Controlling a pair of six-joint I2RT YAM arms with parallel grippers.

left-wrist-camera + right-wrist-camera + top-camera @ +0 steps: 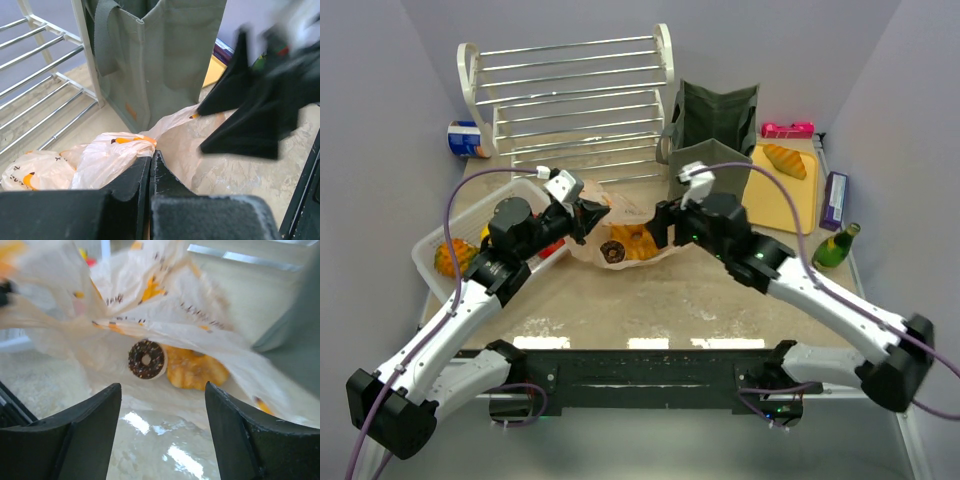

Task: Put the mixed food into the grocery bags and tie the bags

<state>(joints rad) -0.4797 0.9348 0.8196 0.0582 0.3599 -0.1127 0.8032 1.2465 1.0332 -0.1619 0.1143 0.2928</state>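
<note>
Top external view shows the thin translucent peach plastic bag (625, 235) lying centrally, near side of the dark olive fabric tote (715, 120), left gripper (592, 213) clenched on its left edge, right gripper (660, 222) spread wide at its right end.

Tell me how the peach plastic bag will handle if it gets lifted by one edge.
Probably floppy: the peach plastic bag lies thin and crumpled where the left gripper pinches it. It would likely sag around the doughnut and yellow food inside, and these might shift.
</note>
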